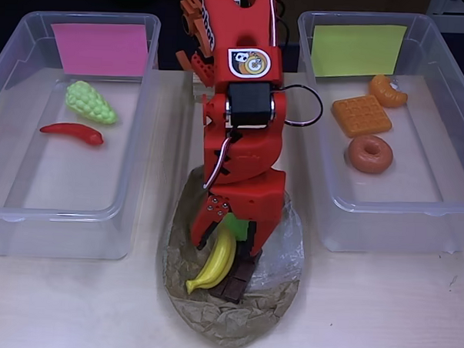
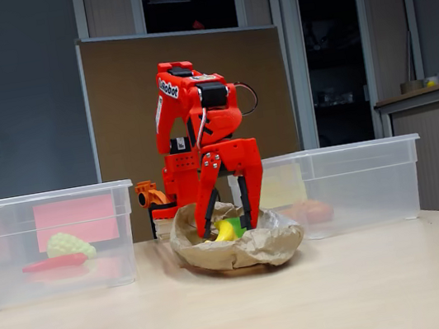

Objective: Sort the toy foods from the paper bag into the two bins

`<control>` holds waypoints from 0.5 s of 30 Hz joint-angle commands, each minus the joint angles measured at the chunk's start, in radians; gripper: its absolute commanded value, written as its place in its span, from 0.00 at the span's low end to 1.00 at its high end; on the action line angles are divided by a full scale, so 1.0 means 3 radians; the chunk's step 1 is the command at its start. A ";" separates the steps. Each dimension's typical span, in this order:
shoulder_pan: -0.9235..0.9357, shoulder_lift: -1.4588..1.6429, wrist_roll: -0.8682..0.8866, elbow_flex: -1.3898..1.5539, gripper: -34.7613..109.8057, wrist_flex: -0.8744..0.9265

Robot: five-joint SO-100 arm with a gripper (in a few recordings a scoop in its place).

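Overhead view: red tool reaches down into the paper bag on the bench between the two bins, jaws spread, gripping nothing. Banana lies between the jaws, tilted, over the chocolate bar — green apple just behind. Likely lining up for the banana. Left bin, pink label — grapes, chili. Right bin — croissant, waffle, donut.

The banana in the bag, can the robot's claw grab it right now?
Probably yes. The open gripper is down inside the paper bag astride the banana, with nothing covering it.
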 commanded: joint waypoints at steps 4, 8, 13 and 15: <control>-0.0077 -0.0087 -0.0031 -0.0143 0.41 0.0000; -0.0077 -0.0097 -0.0015 -0.0138 0.33 0.0031; -0.0077 -0.0051 -0.0005 -0.0153 0.25 0.0123; -0.0066 -0.0010 -0.0005 -0.0164 0.24 0.0189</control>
